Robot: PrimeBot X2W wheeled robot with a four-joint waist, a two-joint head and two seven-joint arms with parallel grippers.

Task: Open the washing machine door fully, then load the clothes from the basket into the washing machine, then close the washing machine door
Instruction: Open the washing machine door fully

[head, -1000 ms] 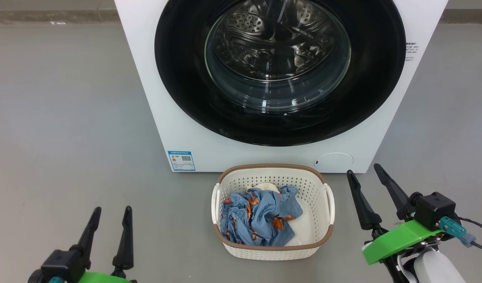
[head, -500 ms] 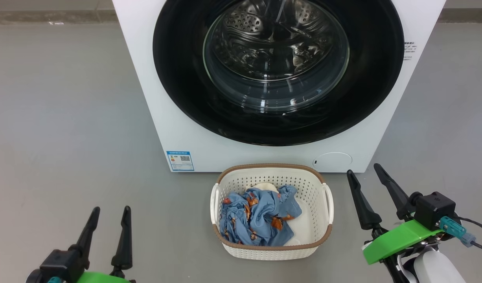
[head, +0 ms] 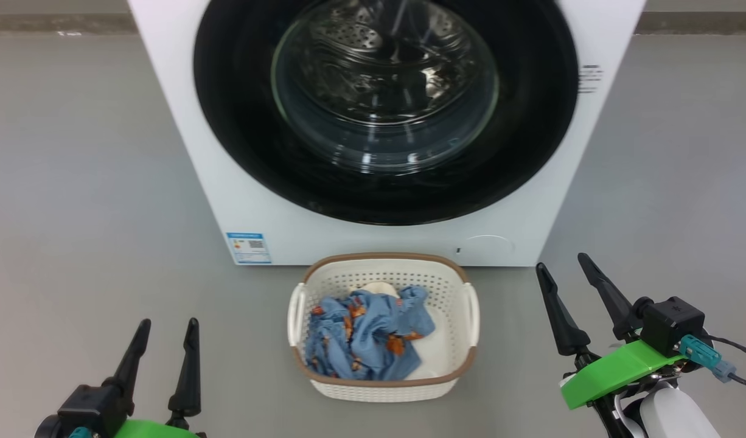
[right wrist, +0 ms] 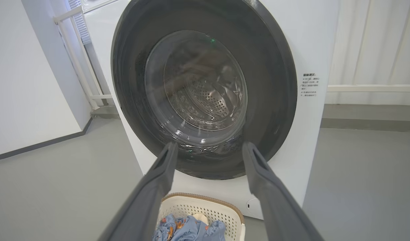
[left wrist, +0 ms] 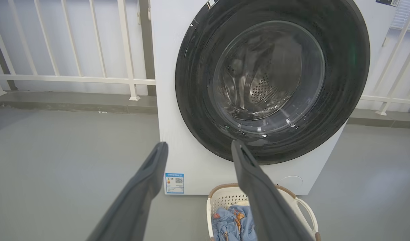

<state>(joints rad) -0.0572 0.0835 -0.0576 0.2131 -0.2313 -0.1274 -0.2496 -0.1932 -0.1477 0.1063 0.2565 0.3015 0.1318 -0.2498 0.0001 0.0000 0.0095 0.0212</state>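
Note:
The white washing machine (head: 184, 152) stands on the grey floor, its round black door (head: 239, 121) shut flat against the front, steel drum visible through the glass. On the floor right in front sits the cream basket (head: 385, 389) with light-blue clothes (head: 364, 340) and a bit of cream cloth inside. My left gripper (head: 165, 325) is open at the lower left, well left of the basket. My right gripper (head: 561, 263) is open at the lower right, beside the basket's right side. Both are empty. The door (left wrist: 191, 83) (right wrist: 268, 83) and basket (left wrist: 303, 206) (right wrist: 205, 207) also show past the wrist fingers.
A white railing (left wrist: 74, 79) and a low kerb run behind the machine on the left and right. A white wall (right wrist: 31, 83) stands to the machine's left in the right wrist view. A blue sticker (head: 249, 247) sits low on the machine's front.
The whole head picture has shifted left, so the camera has turned right. Both grippers keep their places and stay open. The door stays shut.

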